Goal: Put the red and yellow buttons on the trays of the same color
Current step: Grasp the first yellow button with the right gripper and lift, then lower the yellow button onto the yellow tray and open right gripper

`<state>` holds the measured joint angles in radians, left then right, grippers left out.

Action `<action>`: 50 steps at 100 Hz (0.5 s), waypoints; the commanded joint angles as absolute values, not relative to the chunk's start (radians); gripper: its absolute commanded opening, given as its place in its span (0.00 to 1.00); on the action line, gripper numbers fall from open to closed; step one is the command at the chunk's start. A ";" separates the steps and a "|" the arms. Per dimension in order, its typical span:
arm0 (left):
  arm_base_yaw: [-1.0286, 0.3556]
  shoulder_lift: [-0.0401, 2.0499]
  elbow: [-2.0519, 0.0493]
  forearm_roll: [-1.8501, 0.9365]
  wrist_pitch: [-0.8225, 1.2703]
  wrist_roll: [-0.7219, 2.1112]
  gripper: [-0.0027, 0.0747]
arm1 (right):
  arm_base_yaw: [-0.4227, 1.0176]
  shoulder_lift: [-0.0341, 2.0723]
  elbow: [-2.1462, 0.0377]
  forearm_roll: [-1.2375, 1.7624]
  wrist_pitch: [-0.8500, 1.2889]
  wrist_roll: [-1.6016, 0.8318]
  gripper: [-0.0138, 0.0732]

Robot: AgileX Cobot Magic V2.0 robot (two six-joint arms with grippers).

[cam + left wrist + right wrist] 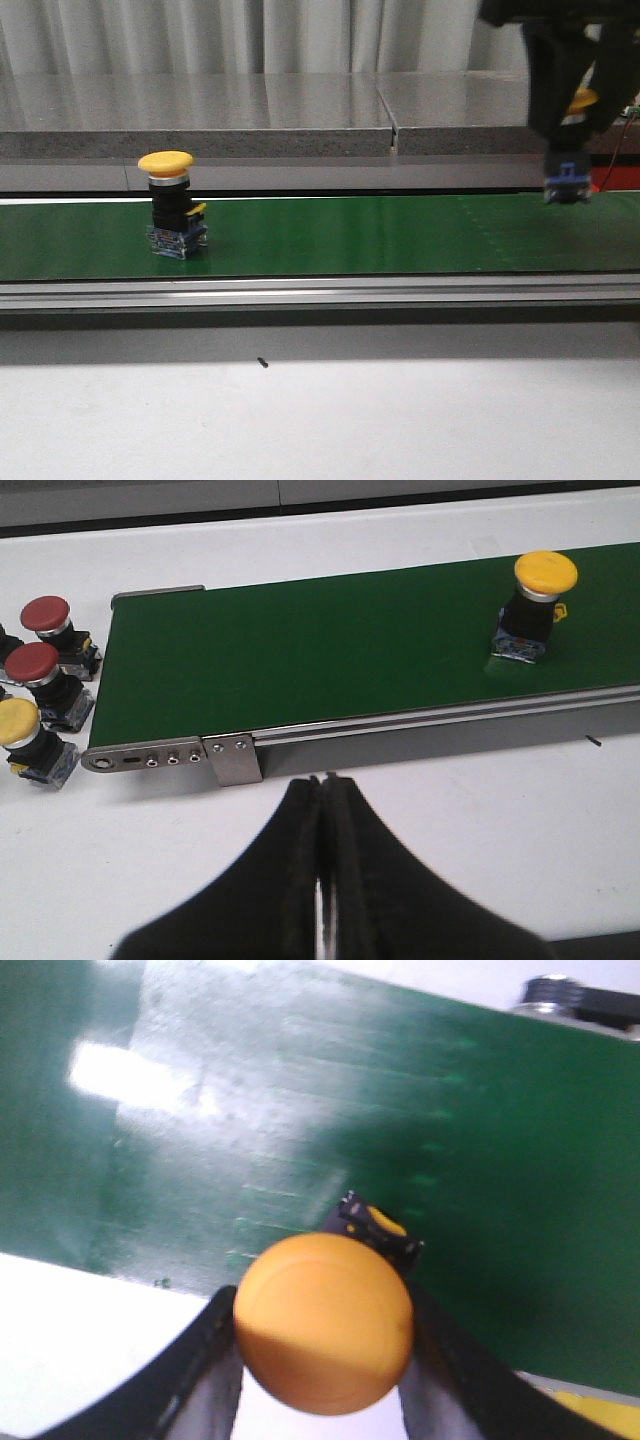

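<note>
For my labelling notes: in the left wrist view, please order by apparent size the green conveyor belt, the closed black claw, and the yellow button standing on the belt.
1. Green conveyor belt.
2. Closed black left claw, enlarged by nearness to the camera.
3. Yellow mushroom-head button, smallest.

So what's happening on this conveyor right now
The right gripper is shut on a yellow button, holding it up above the green belt at the robot's right end. A second yellow button stands upright on the belt further left. The left gripper is closed and empty over the white table. Two red buttons and one more yellow button sit beside the belt's end.
</note>
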<state>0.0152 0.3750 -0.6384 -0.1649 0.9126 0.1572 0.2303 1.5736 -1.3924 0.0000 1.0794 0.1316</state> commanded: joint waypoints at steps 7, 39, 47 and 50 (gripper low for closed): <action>0.008 0.384 -0.664 -0.183 0.851 0.154 0.01 | 0.105 1.480 -1.426 -0.010 1.083 0.093 0.41; 0.008 0.384 -0.664 -0.183 0.851 0.154 0.01 | -0.154 1.466 -1.389 0.061 1.056 0.075 0.41; 0.008 0.384 -0.664 -0.183 0.851 0.154 0.01 | -0.223 1.466 -1.358 0.092 1.031 0.051 0.41; 0.008 0.384 -0.664 -0.183 0.851 0.154 0.01 | -0.244 1.466 -1.348 0.104 1.022 0.043 0.41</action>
